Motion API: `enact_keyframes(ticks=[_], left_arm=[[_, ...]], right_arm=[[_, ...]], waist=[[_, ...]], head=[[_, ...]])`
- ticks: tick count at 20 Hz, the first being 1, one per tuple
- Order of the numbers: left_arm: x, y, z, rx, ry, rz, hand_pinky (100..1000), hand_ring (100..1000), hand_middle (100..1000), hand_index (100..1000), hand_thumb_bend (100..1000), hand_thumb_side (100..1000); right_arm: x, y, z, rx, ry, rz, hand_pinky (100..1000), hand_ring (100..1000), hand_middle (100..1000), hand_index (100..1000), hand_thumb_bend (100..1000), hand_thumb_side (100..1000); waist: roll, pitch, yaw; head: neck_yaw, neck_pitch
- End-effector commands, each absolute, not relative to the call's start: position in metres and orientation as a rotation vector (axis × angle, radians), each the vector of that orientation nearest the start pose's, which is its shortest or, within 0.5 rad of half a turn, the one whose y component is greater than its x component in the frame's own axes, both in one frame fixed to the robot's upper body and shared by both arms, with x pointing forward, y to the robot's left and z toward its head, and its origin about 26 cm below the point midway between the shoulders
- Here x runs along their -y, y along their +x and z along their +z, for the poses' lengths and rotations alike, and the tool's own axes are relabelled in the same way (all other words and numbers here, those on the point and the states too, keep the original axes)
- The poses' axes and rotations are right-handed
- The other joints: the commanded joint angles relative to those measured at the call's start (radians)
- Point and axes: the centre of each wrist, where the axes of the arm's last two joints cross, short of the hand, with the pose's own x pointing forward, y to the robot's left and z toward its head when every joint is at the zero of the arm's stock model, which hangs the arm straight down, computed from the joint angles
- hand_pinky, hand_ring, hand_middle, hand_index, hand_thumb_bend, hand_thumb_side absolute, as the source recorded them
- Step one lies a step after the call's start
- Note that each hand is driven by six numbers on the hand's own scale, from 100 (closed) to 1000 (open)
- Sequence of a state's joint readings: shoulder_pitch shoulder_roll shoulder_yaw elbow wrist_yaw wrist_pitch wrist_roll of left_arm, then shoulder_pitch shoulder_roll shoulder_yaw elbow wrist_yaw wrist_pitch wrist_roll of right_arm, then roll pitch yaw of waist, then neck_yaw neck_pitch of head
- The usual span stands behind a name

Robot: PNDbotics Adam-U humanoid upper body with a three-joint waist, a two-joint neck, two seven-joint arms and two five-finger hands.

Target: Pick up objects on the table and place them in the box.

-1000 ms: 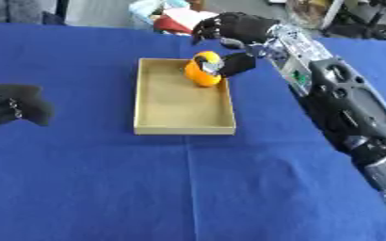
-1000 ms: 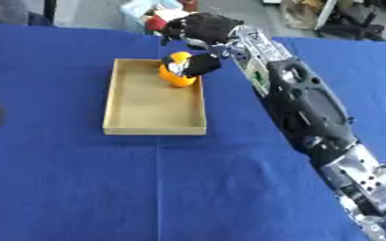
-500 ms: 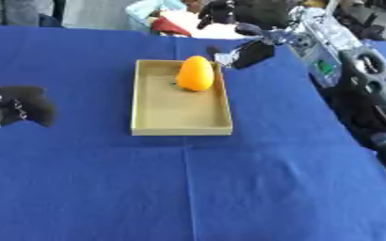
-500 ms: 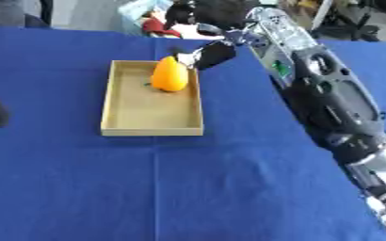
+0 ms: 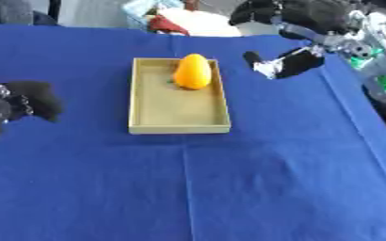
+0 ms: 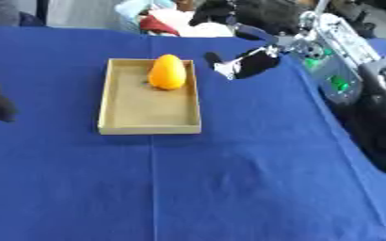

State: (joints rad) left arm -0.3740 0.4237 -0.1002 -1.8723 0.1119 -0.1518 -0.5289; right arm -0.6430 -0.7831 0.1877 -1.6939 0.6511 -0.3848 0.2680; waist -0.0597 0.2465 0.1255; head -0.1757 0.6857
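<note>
Already the orange egg-shaped object [image 5: 192, 71] sits inside the box [image 5: 178, 126], resting at its far end against the right wall, apart from any hand, so that part of the task looks done. Its tall, rounded form leans on that wall, which probably keeps it from rolling along the flat floor of the shallow tray. The right hand [image 5: 288, 65] hangs above the blue tablecloth [image 5: 229, 188] just to the right of the box, near the object but not touching it; its thumb and fingers look spread apart and hold nothing, a pose that fits a hand with nothing left to carry. The left hand [image 5: 19, 100] shows at the left edge, well apart from the box, with its fingers curled in and empty, idle by the look of it. No other loose object shows on the cloth itself; the bundle of coloured items [image 5: 176, 21] beyond the far edge cannot be made out.
</note>
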Motion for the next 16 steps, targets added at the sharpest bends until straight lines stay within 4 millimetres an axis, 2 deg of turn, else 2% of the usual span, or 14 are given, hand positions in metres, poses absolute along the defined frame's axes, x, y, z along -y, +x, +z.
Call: enact_keyframes(ticks=[1, 5, 9, 16], left_arm=[[-0.260, 0.323, 0.198, 2.136, -0.193, -1.090, 701, 733, 688, 879, 100, 979], [-0.263, 0.323, 0.192, 2.122, -0.174, -1.075, 701, 733, 688, 879, 100, 988], [-0.266, 0.322, 0.187, 2.111, -0.154, -1.061, 702, 734, 688, 879, 100, 995], [-0.268, 0.322, 0.182, 2.099, -0.139, -1.043, 702, 734, 688, 879, 100, 1000]], right_arm=[[0.304, 0.342, 0.292, -2.448, 1.297, -2.008, 856, 818, 810, 906, 100, 338], [0.310, 0.334, 0.273, -2.595, 1.325, -1.901, 837, 799, 789, 895, 100, 299], [0.316, 0.328, 0.251, -2.713, 1.368, -1.822, 828, 790, 780, 890, 100, 310], [0.324, 0.319, 0.222, -2.860, 1.447, -1.706, 810, 773, 761, 877, 100, 345]], waist=[[0.009, -0.014, -0.014], [0.019, -0.012, -0.038], [0.024, -0.012, -0.059], [0.026, -0.012, -0.075]], head=[[0.028, 0.014], [0.060, 0.033], [0.085, 0.046], [0.143, 0.051]])
